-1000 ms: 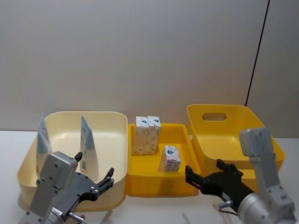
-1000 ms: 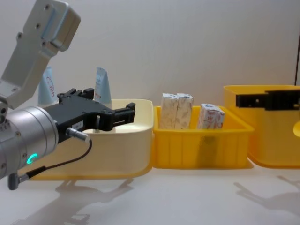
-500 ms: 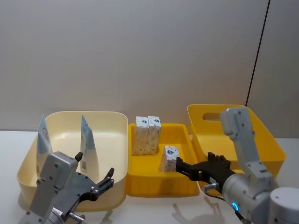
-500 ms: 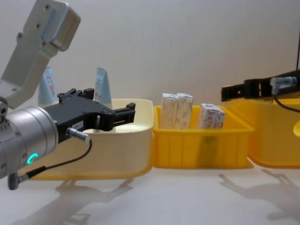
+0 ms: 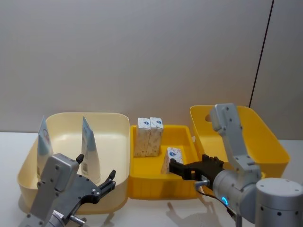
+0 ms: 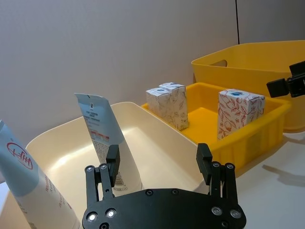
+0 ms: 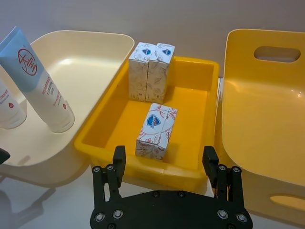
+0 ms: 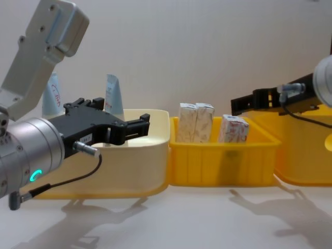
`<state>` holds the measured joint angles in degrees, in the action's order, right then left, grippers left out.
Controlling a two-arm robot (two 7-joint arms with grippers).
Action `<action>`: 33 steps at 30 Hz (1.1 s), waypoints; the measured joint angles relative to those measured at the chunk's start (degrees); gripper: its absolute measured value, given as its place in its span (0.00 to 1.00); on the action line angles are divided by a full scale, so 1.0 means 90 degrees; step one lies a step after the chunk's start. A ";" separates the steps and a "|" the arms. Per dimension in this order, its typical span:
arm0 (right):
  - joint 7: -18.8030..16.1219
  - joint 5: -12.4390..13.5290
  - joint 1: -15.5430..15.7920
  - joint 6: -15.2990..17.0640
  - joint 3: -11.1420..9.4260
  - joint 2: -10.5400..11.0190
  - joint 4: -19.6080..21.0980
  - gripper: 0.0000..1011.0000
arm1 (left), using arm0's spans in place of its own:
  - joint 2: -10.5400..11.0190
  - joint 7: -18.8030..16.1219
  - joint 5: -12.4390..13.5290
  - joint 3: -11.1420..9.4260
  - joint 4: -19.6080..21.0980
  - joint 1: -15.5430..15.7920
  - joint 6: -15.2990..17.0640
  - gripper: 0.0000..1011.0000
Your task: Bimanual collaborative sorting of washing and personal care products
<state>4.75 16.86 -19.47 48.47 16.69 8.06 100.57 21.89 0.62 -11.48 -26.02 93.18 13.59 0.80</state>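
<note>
Two pale blue tubes stand upright in the cream tub on the left. Two white cartons stand side by side at the back of the yellow tray. A third carton stands alone nearer the front. My right gripper is open and hovers over the tray's near rim, just in front of the lone carton and slightly higher than its top. My left gripper is open at the cream tub's near wall, facing one tube and holding nothing.
A deep yellow tub with a handle cut-out stands to the right of the tray, touching it. All three containers sit in a row on a white table, with a grey wall behind. Bare table lies in front of them.
My right gripper has swung left and forward, from in front of the deep yellow tub to the tray's near rim by the lone carton. The left arm has not moved.
</note>
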 joint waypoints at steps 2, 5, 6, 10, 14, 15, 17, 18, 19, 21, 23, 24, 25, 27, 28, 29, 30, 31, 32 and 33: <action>0.0010 -0.0009 -0.0050 0.0039 0.0017 -0.0055 -0.0066 0.99 | 0.0000 0.0000 0.0000 0.0000 0.0000 0.0000 0.0000 0.99; 0.0031 -0.0021 -0.0121 0.0088 0.0035 -0.0134 -0.0155 0.99 | 0.0000 0.0000 0.0000 0.0000 0.0000 0.0000 0.0000 0.99; 0.0039 -0.0025 -0.0131 0.0100 0.0040 -0.0147 -0.0175 0.99 | 0.0000 0.0000 0.0000 0.0000 0.0000 0.0000 0.0000 0.99; 0.0073 -0.0055 -0.0222 0.0150 0.0065 -0.0244 -0.0306 0.99 | 0.0000 0.0000 0.0000 0.0000 0.0000 0.0000 0.0000 0.99; 0.0117 -0.0092 -0.0318 0.0181 0.0089 -0.0335 -0.0456 0.99 | 0.0000 0.0000 0.0000 0.0000 0.0000 0.0000 0.0000 0.99; 0.0135 -0.0110 -0.0352 0.0183 0.0100 -0.0369 -0.0512 0.99 | 0.0000 0.0000 0.0000 0.0000 0.0000 0.0000 0.0000 0.99; 0.0152 -0.0126 -0.0388 0.0184 0.0108 -0.0402 -0.0576 0.99 | 0.0000 0.0000 0.0000 0.0000 0.0000 0.0000 0.0000 0.99; 0.0167 -0.0149 -0.0430 0.0184 0.0121 -0.0437 -0.0655 0.99 | 0.0000 0.0000 0.0000 0.0000 0.0000 0.0000 0.0000 0.99; 0.0174 -0.0161 -0.0448 0.0184 0.0126 -0.0451 -0.0686 0.99 | 0.0000 0.0000 0.0000 0.0000 0.0000 0.0000 0.0000 0.99; 0.0201 -0.0190 -0.0507 0.0179 0.0138 -0.0497 -0.0793 0.99 | 0.0000 0.0000 0.0000 0.0000 0.0000 0.0000 0.0000 0.99; 0.0216 -0.0217 -0.0555 0.0169 0.0150 -0.0540 -0.0905 0.99 | 0.0001 0.0000 0.0000 0.0000 0.0000 0.0000 0.0000 0.99; 0.0220 -0.0224 -0.0572 0.0161 0.0154 -0.0554 -0.0941 0.99 | 0.0001 0.0000 0.0000 0.0000 0.0000 0.0000 0.0000 0.99; 0.0225 -0.0230 -0.0595 0.0153 0.0159 -0.0572 -0.0990 0.99 | 0.0000 0.0000 0.0000 0.0000 0.0000 0.0000 0.0000 0.99; 0.0245 -0.0257 -0.0653 0.0123 0.0170 -0.0614 -0.1103 0.99 | 0.0000 0.0000 0.0000 0.0000 0.0000 0.0000 0.0000 0.99; 0.0249 -0.0266 -0.0677 0.0117 0.0172 -0.0630 -0.1154 0.99 | 0.0000 0.0000 0.0000 0.0000 0.0000 0.0000 0.0000 0.99; 0.0255 -0.0277 -0.0709 0.0098 0.0175 -0.0653 -0.1219 0.99 | 0.0000 0.0000 0.0000 0.0000 0.0000 0.0000 0.0000 0.99; 0.0258 -0.0283 -0.0733 0.0088 0.0177 -0.0672 -0.1269 0.99 | 0.0000 0.0000 0.0000 0.0000 0.0000 0.0000 0.0000 0.99; 0.0264 -0.0292 -0.0752 0.0076 0.0177 -0.0687 -0.1308 0.99 | 0.0000 0.0000 0.0000 0.0000 0.0000 0.0000 0.0000 0.99; 0.0273 -0.0305 -0.0787 0.0064 0.0178 -0.0713 -0.1384 0.99 | 0.0000 0.0000 0.0000 0.0000 0.0000 0.0000 0.0000 0.99; 0.0279 -0.0311 -0.0805 0.0055 0.0178 -0.0728 -0.1421 0.99 | 0.0000 0.0000 0.0000 0.0000 0.0000 0.0000 0.0000 0.99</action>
<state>7.26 14.06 -26.72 48.97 18.30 1.52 87.78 21.90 0.62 -11.48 -26.02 93.18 13.59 0.80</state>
